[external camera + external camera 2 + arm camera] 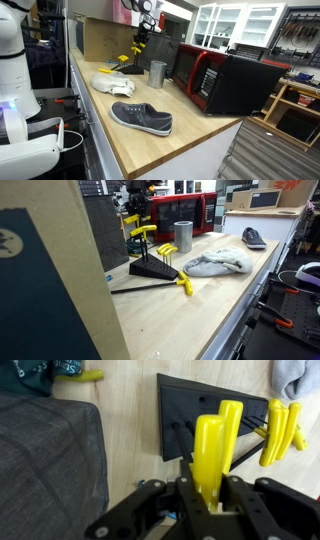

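Close around key [208, 450]: rack [200, 400]; cloth [290, 375]; cup [182, 236]

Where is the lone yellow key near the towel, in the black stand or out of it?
Out: the yellow key lies flat on the worktop, beside the black stand.

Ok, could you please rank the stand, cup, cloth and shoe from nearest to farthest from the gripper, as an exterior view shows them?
1. stand, just below the gripper.
2. cup, beside the stand, and cloth, in front of the stand: too close to call.
3. shoe, farthest, closest to the camera.
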Tool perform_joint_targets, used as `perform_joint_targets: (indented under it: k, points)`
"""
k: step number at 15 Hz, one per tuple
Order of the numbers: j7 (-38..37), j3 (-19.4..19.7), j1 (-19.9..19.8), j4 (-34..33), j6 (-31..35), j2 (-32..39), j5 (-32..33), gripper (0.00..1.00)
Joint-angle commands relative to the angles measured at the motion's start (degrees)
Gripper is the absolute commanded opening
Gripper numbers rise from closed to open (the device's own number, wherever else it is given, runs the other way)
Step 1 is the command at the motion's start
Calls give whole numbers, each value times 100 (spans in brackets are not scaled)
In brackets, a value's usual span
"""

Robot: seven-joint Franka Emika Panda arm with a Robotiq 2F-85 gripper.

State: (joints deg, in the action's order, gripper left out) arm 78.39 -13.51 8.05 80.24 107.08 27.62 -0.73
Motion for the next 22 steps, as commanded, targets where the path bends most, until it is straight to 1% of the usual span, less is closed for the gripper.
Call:
perform_joint_targets:
  k: [1, 2, 3, 5, 6, 12, 18, 22]
  points:
    - [-69, 88, 68, 458, 296, -184, 199, 5]
    - [-103, 89, 67, 538, 364, -199, 217, 23]
    - [-115, 85, 61, 607, 423, -207, 226, 46]
    - [-167, 78, 43, 634, 456, -251, 213, 51]
    - [-216, 71, 30, 655, 498, -285, 200, 56]
    - [-343, 31, -50, 708, 455, -464, 57, 100]
    - [-308, 71, -80, 613, 436, -533, 133, 100]
    - [-154, 112, -80, 697, 584, -512, 275, 100]
